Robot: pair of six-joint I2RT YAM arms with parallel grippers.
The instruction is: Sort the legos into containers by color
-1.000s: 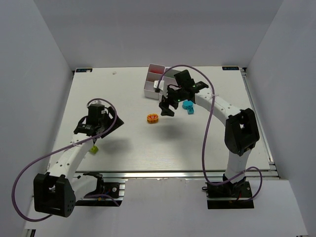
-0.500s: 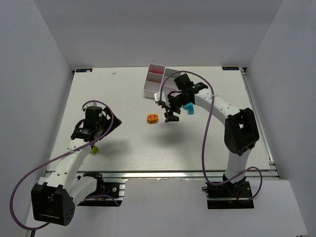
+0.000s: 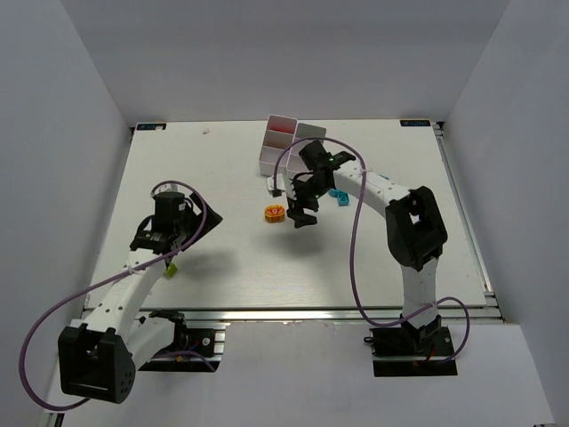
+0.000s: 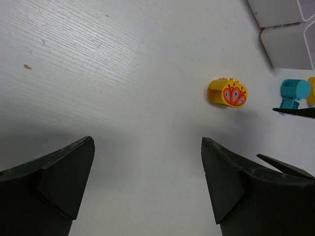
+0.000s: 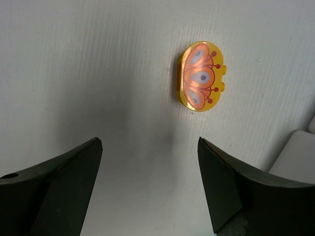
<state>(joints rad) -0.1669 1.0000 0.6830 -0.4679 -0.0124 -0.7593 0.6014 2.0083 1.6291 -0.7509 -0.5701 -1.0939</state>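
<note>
A yellow round lego with an orange butterfly print (image 3: 275, 213) lies mid-table; it shows in the left wrist view (image 4: 228, 92) and the right wrist view (image 5: 201, 76). My right gripper (image 3: 299, 212) is open and empty just right of it, above the table (image 5: 149, 140). A cyan lego (image 3: 339, 194) lies behind the right gripper (image 4: 294, 91). A lime lego (image 3: 169, 269) lies beside my left arm. My left gripper (image 3: 197, 229) is open and empty over bare table (image 4: 147, 142). The white containers (image 3: 284, 147) stand at the back, with red legos (image 3: 283, 129) in one.
The containers' corners show at the top right of the left wrist view (image 4: 290, 29) and at the right edge of the right wrist view (image 5: 298, 152). White walls enclose the table. Purple cables loop over both arms.
My right gripper has moved slightly toward the front, beside the yellow lego. The left arm has shifted slightly.
</note>
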